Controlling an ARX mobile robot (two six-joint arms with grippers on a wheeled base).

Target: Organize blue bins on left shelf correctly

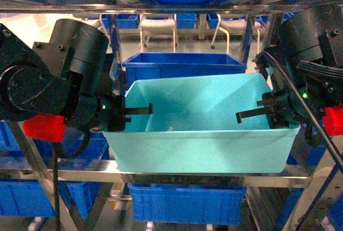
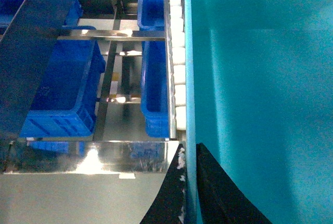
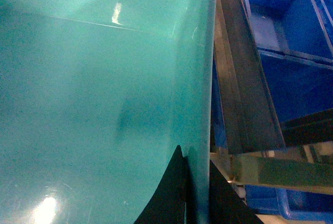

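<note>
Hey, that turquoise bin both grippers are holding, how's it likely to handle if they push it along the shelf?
The turquoise bin looks empty, so probably light. Its smooth glossy walls may slip in the pinches. White rollers beside it suggest it would glide easily.

A dark royal-blue bin [image 1: 182,65] sits at centre frame in the head view, and another dark blue bin [image 1: 187,203] shows at the bottom centre. More blue bins [image 1: 32,196] fill the lower left corner. In the upper background stand white chairs [image 1: 158,27] on a pale floor.
</note>
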